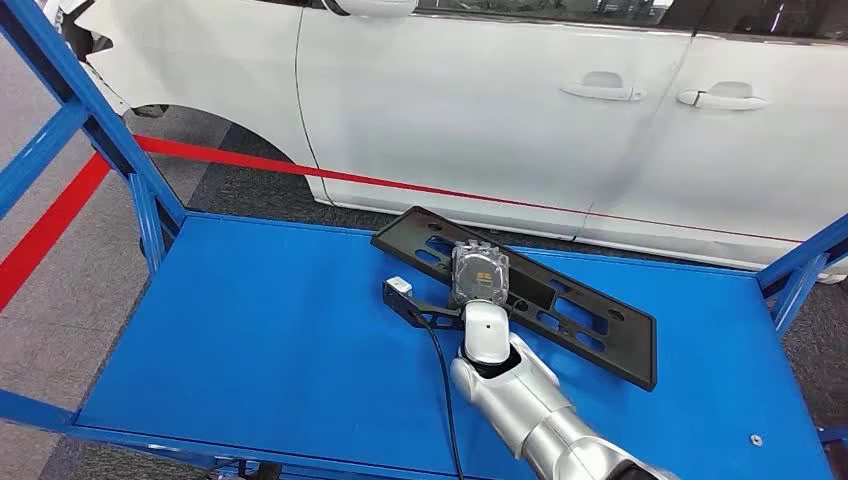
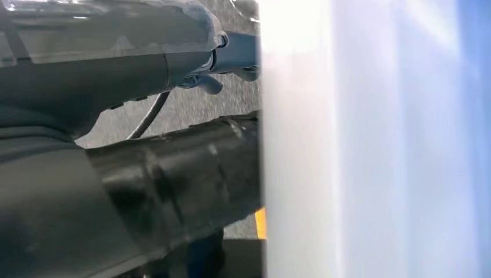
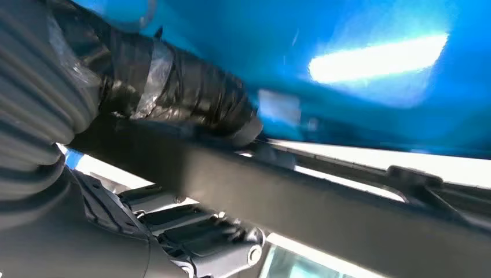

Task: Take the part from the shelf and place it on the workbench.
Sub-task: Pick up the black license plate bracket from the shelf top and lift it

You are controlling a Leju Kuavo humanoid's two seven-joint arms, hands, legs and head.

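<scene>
I get a bright, evenly lit, sharp head view; both wrist views are blurred, with white glare on the blue surface [image 3: 376, 63]

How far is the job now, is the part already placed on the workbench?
Only starting, it seems: the black part still lies on the blue shelf, beside a white car. In hand: the right hand is on it, thumb and fingers around its bar in the right wrist view. Left: open and almost still.

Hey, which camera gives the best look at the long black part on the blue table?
The head view: the whole black part lies flat on the blue table, under the right hand. The right wrist view shows one blurred edge close up; the left wrist view adds nothing clear.
</scene>
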